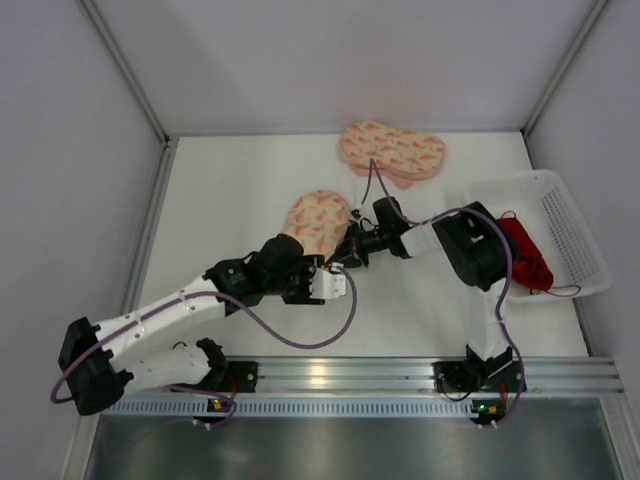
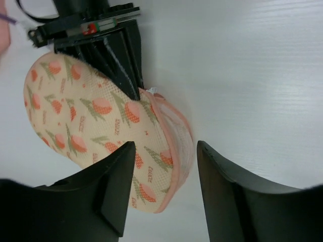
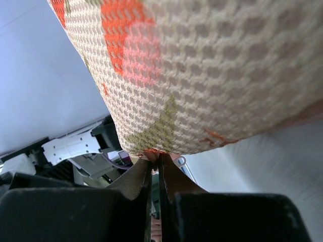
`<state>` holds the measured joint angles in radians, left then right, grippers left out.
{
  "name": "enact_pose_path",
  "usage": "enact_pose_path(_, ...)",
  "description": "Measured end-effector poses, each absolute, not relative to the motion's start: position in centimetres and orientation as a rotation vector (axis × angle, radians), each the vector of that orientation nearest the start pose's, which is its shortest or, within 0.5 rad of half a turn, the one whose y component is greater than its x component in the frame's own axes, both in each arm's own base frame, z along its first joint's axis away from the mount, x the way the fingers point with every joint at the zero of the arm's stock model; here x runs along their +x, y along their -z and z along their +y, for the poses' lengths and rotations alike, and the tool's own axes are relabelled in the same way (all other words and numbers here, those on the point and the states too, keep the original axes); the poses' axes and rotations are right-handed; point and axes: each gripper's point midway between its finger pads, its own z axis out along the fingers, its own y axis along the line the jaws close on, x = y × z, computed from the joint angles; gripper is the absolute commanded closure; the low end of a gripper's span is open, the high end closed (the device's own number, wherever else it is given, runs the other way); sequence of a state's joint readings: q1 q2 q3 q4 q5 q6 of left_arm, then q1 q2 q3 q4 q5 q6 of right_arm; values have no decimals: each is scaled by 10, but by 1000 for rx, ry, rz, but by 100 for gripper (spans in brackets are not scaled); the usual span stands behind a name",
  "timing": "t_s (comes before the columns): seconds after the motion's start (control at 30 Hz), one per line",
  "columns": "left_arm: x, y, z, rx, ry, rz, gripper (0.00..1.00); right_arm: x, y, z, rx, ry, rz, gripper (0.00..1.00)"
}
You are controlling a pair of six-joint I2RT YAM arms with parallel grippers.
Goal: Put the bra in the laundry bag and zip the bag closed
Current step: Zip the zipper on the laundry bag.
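**Patterned pouches: two.**
- The laundry bag [image 1: 318,222] is peach mesh with an orange-red fruit print and a pink bound edge. It sits near the middle of the desk [image 1: 240,190], tilted up on one side. Only one lobe shows from above, and the arms cover the rest. The pictures do not show whether the zip is open or closed, and nothing can be seen inside.
- The twin pouch [image 1: 392,150] has the same print. It lies flat at the far edge of the desk, well apart from the first, with both lobes showing.

**Basket: one.** The white mesh basket [image 1: 572,228] stands at the right side of the desk.
- It holds the bra [image 1: 525,250], a bright red bundle in the near-left part of the basket, partly hidden by the right arm.
- A thin red strap trails to the near rim. The cups cannot be made out.

**Bras: one.** It is in the basket, not in either pouch.

**Hands: two.**
- The left hand [image 1: 333,268] has its fingers spread. In the left wrist view the near rim of the laundry bag lies in the gap between them, ungripped. Whether either finger touches the fabric cannot be told.
- The right hand [image 3: 155,160] has its fingers pressed together, pinching the pink edge of the laundry bag on its near-right side. This is just beyond the left hand's fingers.
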<state>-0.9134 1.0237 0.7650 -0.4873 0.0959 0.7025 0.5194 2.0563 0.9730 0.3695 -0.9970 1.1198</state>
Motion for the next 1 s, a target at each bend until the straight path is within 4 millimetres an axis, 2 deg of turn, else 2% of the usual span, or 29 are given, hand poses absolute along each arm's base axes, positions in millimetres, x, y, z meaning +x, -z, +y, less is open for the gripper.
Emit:
enact_pose_path(0.27, 182, -124, -271, 2169, 240, 1453, 52, 264, -51, 344, 147, -1833, 2720, 100)
enact_pose_path(0.47, 173, -105, -301, 2458, 139, 1336, 53, 264, -49, 344, 139, -1824, 2723, 100)
enact_pose_path(0.73, 173, -74, -310, 2677, -117, 1284, 52, 262, -44, 345, 149, -1819, 2742, 100)
enact_pose_path(1.0, 197, -40, -306, 2781, -436, 1295, 50, 261, -44, 345, 141, -1817, 2744, 100)
